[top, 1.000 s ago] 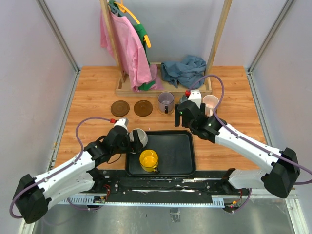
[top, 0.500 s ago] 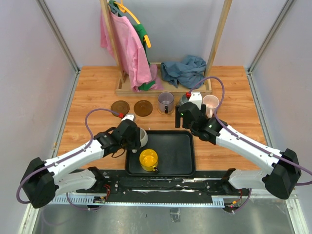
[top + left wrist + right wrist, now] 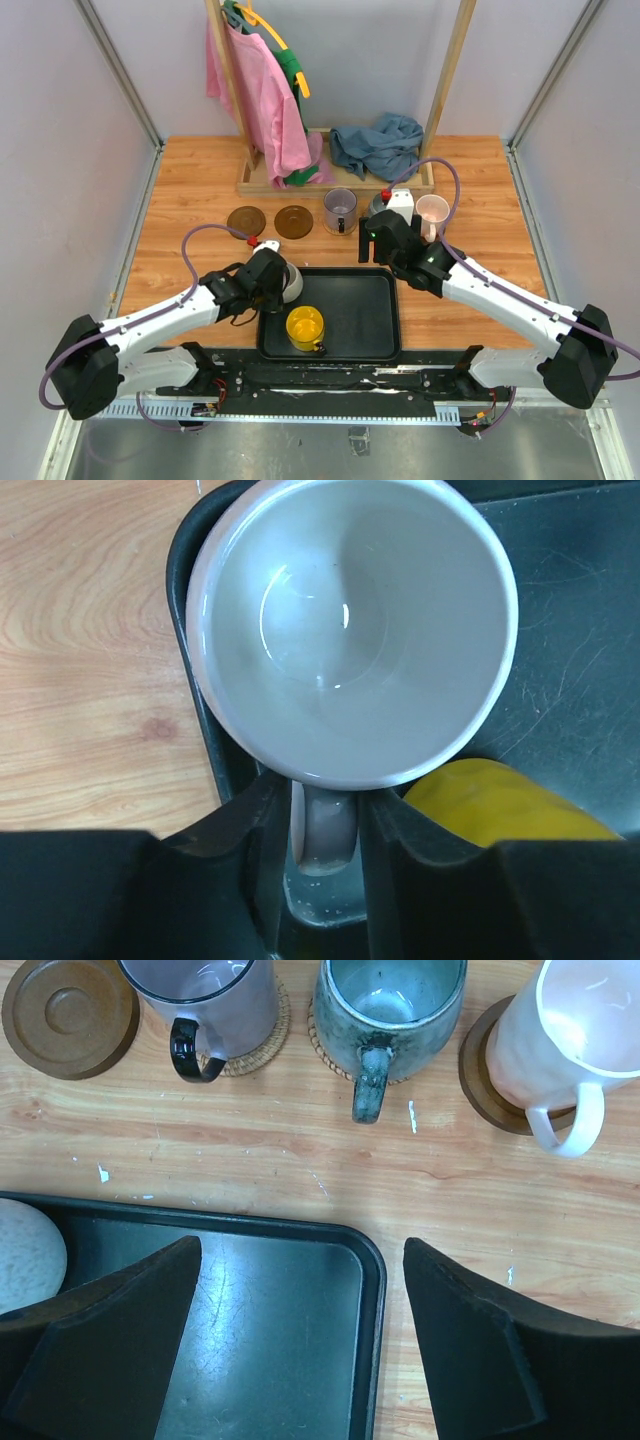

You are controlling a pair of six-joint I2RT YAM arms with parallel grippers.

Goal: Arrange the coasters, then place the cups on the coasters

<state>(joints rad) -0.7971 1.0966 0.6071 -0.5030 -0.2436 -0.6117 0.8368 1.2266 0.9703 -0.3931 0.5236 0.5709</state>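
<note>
The cream-white cup [image 3: 350,630] stands in the back left corner of the black tray [image 3: 560,630]. My left gripper [image 3: 325,830] is shut on its handle [image 3: 325,820], one finger on each side. Beside it in the tray is the yellow cup [image 3: 305,327]. The purple cup [image 3: 200,990] and grey cup [image 3: 385,1000] sit on tan coasters [image 3: 270,1030], and the pink cup [image 3: 570,1030] on a brown coaster [image 3: 480,1070]. Two bare brown coasters [image 3: 246,220] [image 3: 294,221] lie to their left. My right gripper [image 3: 300,1250] hangs open over the tray's back right corner.
A wooden rack [image 3: 335,180] with pink and green clothes and a crumpled blue cloth [image 3: 378,145] stands behind the row of cups. Grey walls close in both sides of the wooden table [image 3: 190,200].
My left gripper has moved in towards the cream-white cup and closed round its handle. The right arm has barely moved.
</note>
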